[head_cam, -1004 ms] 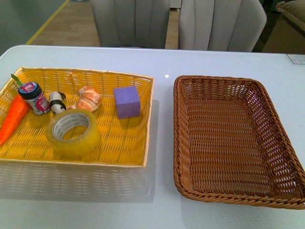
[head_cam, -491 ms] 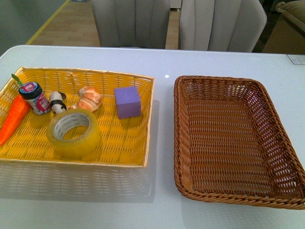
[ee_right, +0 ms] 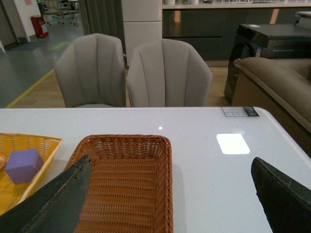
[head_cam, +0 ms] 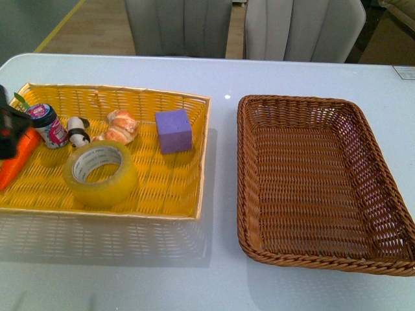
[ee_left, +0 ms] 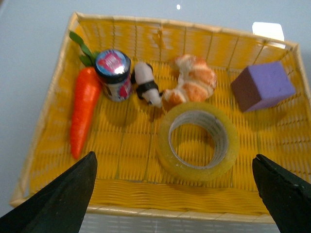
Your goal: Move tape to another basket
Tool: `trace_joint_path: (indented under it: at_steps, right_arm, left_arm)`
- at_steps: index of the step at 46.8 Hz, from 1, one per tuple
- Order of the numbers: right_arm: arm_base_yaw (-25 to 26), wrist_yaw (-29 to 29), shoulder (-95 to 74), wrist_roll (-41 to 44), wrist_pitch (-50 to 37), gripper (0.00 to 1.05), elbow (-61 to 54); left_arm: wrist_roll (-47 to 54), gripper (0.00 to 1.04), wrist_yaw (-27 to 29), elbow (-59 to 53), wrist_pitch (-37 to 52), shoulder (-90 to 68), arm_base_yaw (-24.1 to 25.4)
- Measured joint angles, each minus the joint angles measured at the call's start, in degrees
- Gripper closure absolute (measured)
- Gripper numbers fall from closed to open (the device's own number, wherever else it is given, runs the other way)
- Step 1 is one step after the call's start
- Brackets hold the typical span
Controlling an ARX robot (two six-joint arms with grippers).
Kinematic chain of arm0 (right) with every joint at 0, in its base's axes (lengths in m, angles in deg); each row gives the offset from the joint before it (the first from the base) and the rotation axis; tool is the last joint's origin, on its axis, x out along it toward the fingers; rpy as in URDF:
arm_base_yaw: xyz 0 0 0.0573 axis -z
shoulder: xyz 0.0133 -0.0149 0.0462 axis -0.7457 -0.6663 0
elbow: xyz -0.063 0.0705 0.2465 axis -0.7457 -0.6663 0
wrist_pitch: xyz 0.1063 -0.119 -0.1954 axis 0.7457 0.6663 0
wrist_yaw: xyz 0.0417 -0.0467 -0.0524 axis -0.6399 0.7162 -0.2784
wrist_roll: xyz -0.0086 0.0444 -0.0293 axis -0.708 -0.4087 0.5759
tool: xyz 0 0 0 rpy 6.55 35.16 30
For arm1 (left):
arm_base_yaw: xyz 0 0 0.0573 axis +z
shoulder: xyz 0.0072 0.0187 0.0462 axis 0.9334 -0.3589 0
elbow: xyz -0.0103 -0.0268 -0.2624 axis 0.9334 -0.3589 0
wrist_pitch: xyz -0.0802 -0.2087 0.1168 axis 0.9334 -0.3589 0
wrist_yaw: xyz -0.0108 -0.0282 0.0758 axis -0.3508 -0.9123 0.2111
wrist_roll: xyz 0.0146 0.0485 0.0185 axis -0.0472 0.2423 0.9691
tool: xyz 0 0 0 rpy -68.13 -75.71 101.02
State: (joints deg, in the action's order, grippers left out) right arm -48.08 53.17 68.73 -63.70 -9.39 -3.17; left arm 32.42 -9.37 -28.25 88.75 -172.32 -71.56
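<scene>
The tape, a wide yellowish roll with a white core, lies flat near the front of the bright yellow basket. The dark brown wicker basket stands empty to its right. My left gripper hangs open above the yellow basket's near side, apart from the tape; a black part of it shows at the far left edge of the front view. My right gripper is open on the near side of the brown basket, holding nothing.
In the yellow basket with the tape are a purple cube, a croissant, a small panda toy, a jar and a carrot. Two grey chairs stand behind the white table.
A black part of my left arm has come into the front view at the far left. The whole scene has shifted slightly in that view. The tape lies where it was.
</scene>
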Motion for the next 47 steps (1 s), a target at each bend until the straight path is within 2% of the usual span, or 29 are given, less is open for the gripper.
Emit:
trace_joint_path:
  at_steps: [8, 18, 36, 47]
  right_arm:
    - [0.0, 0.0, 0.0, 0.0, 0.0, 0.09, 0.0]
    - [0.0, 0.0, 0.0, 0.0, 0.0, 0.09, 0.0]
    - [0.0, 0.0, 0.0, 0.0, 0.0, 0.09, 0.0]
    - [0.0, 0.0, 0.0, 0.0, 0.0, 0.09, 0.0]
  left_arm:
    - [0.28, 0.09, 1.66, 7.08, 1.73, -15.87, -0.81]
    - [-0.76, 0.09, 2.93, 15.74, 0.07, -26.82, -1.07]
    - [-3.04, 0.09, 4.13, 28.74, -4.52, -39.01, -1.95]
    - [-4.44, 0.09, 4.85, 32.13, -5.95, -42.51, -2.32]
